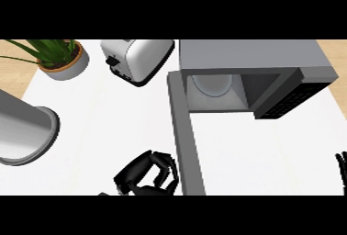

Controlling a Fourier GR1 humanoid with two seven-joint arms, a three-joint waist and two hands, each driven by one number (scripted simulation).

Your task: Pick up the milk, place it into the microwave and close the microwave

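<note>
Microwave (251, 59) stands open (door (186, 147) swung out) beside the curled, empty left robot hand (148, 174).

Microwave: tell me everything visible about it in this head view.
The grey box-shaped microwave stands at the counter's far right side, its cavity open toward the robot. Inside lies a pale round turntable plate; no milk shows there. A black control panel sits at the cavity's right. Its long grey door is swung fully open, reaching toward the view's lower edge, close beside the curled black left hand.
</note>
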